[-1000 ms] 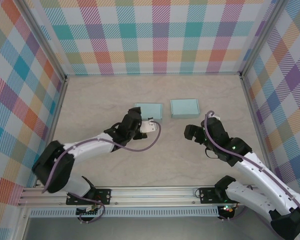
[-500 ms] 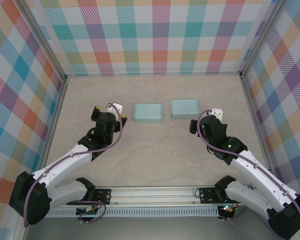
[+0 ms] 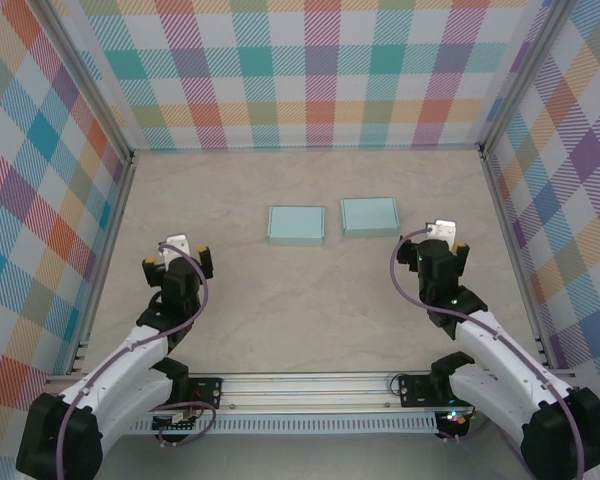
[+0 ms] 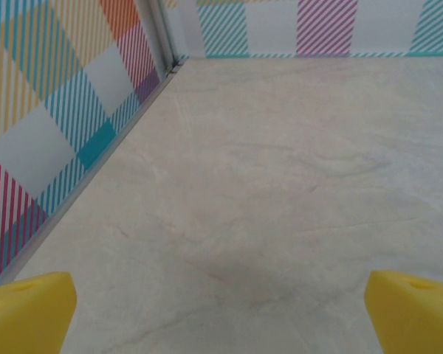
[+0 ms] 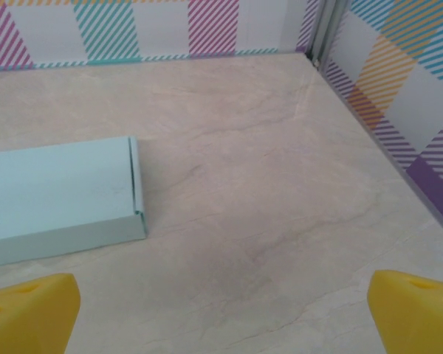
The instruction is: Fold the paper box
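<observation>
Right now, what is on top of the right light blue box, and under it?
Nothing lies on the right box; its top is bare. It sits flat on the table. The surface beneath it and its inside are covered, so I cannot see them.

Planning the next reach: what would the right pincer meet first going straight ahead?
The right pincer probably meets bare table, then the checked back wall. The right-hand teal box lies just left of its line and might get grazed.
</observation>
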